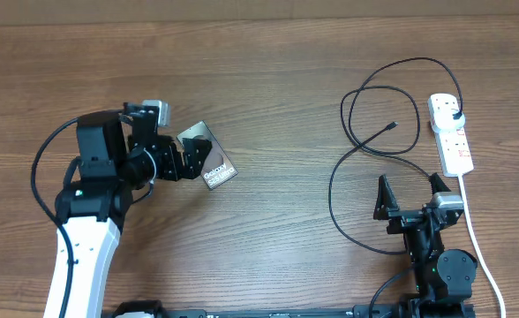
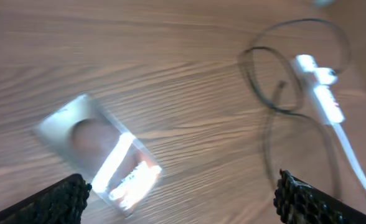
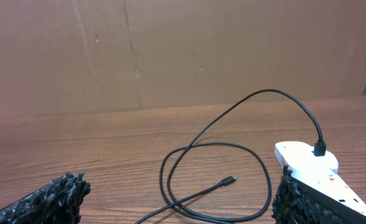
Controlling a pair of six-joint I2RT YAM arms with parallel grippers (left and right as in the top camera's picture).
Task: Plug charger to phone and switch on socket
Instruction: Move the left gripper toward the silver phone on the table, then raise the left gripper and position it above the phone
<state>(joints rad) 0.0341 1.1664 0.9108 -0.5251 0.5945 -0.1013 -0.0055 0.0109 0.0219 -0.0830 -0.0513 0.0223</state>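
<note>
The phone (image 1: 208,156), a grey-brown slab with white lettering, lies flat left of centre; it shows blurred and glaring in the left wrist view (image 2: 99,152). My left gripper (image 1: 182,159) is open, its fingers over the phone's left end, nothing held. The black charger cable (image 1: 365,141) loops on the table at right, its small plug tip (image 1: 392,126) free; its black plug (image 1: 455,116) sits in the white socket strip (image 1: 451,134). The right wrist view shows the tip (image 3: 229,181) and strip (image 3: 307,163). My right gripper (image 1: 412,196) is open and empty near the front edge.
The strip's white cord (image 1: 476,243) runs toward the front edge beside my right arm. A brown cardboard wall (image 3: 183,50) stands behind the table's far edge.
</note>
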